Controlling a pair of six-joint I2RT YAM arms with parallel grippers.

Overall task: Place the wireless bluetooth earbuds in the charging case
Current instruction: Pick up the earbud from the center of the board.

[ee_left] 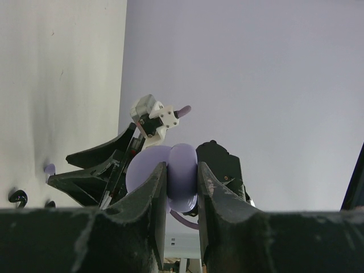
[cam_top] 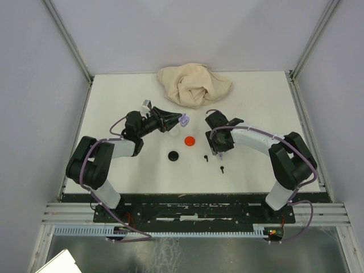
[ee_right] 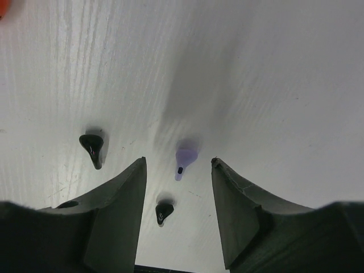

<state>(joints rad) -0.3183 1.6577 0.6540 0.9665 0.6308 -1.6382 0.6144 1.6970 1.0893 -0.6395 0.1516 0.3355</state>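
Two pincers divide the work: left pincer (ee_left: pixel 182 173) clamps the lavender charging case (ee_left: pixel 181 156) aloft as receptacle; right pincer (ee_right: pixel 178 161), open, brackets the lavender earbud (ee_right: pixel 186 154) on the tabletop (ee_right: pixel 273 85), presumably for pickup.

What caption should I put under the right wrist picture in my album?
The right fingers, open, frame a lavender earbud on the white table, with two black earbuds nearby.
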